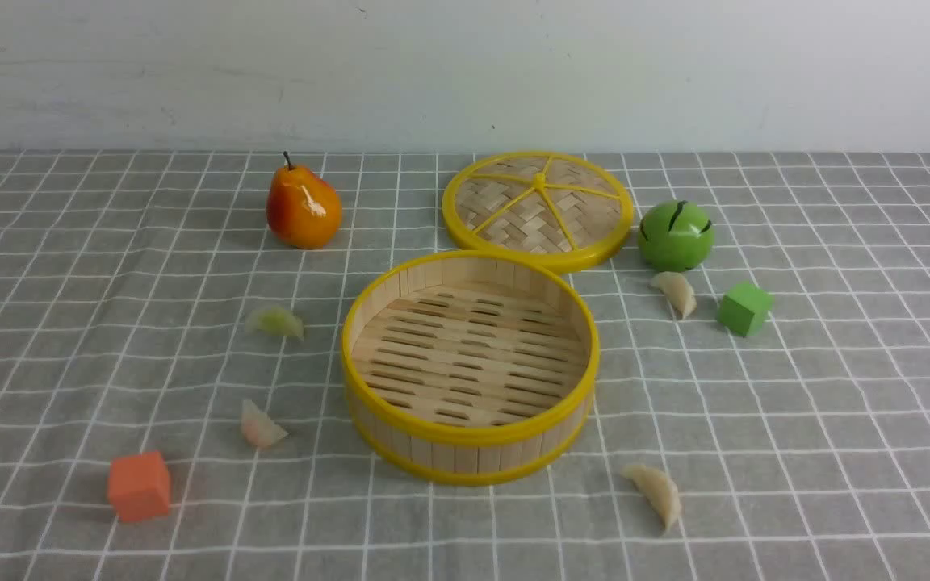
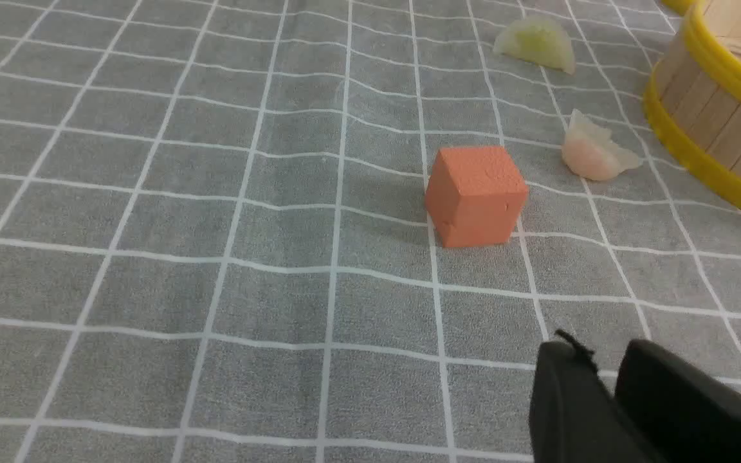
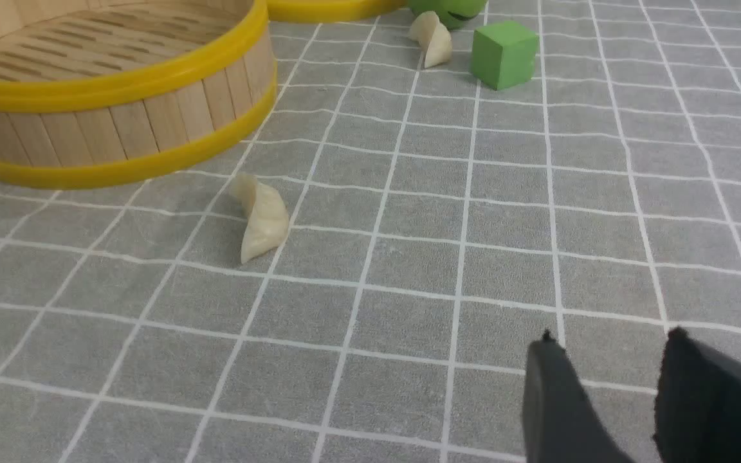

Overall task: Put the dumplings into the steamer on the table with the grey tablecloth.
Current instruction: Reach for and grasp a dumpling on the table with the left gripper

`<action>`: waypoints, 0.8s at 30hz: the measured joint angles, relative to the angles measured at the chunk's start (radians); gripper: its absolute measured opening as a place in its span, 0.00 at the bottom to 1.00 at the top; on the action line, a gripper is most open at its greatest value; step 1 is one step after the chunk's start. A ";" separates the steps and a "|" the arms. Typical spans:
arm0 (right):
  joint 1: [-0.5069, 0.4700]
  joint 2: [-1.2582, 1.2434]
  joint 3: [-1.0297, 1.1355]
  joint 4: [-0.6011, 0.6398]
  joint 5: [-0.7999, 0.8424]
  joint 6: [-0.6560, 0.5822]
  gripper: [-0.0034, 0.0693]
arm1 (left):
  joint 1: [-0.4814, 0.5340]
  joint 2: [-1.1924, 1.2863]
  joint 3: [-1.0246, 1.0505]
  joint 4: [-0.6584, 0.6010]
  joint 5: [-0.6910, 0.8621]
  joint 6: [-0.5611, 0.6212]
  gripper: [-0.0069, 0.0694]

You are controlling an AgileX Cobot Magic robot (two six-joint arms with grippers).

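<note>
Nearest, over the bench [image 1: 836, 452] and its grey tablecloth [image 1: 69, 339]: left claw [image 2: 599, 344] narrowed to a slit, right claw [image 3: 610, 334] parted wider, both empty. Ahead of the right claw, on the steamer [image 1: 465, 436] side: a cream dumpling [image 3: 260, 218], clear of the yellow base rim, long axis running mostly near-to-far, slightly slanted. Ahead of the left claw: an orange cube [image 2: 476, 196], then past it a pinkish dumpling [image 2: 592, 154], near the steamer wall but apart from it. Farther on the left, a greenish dumpling [image 2: 534, 44]. Farther on the right, a second cream dumpling [image 3: 433, 38], just in front of a green ball [image 1: 675, 234] and beside a green cube [image 3: 504, 54]. Steamer floor bare, all four pieces outside. Probably easiest first: the near cream dumpling, by the right arm, pinched across its short width.
</note>
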 joint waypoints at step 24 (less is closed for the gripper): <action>0.000 0.000 0.000 0.000 0.000 0.000 0.38 | 0.000 0.000 0.000 0.000 -0.003 0.000 0.28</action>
